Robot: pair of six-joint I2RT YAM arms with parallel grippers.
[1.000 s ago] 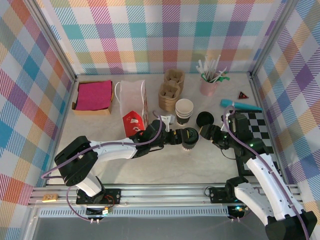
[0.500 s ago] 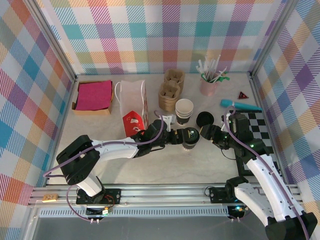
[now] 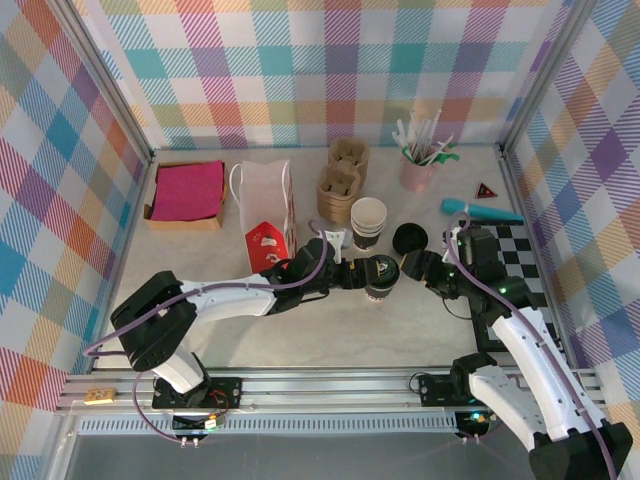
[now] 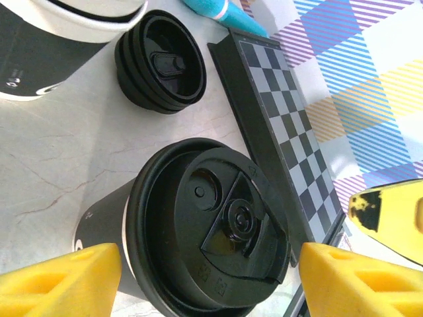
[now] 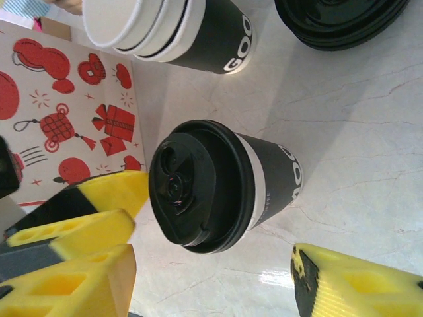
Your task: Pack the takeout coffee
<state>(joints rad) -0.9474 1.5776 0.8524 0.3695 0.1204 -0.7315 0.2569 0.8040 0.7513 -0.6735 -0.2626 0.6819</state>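
Top external view: right of the red-printed white paper bag (image 3: 268, 235), the left gripper (image 3: 355, 273) has stayed in place at the black-lidded paper takeout coffee cup (image 3: 381, 271), with its yellow fingers (image 4: 59, 281) apart, flanking the cup and not clamped on it. The cup stands upright on the pale marbled table (image 3: 330, 330). The right gripper (image 3: 412, 266), fingers likewise spread, stays just beside it.

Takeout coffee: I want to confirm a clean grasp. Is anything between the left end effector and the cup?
Nothing visible. The left end effector has its open fingers on either side of the takeout coffee, with no object between them. The loose lids lie beyond it.
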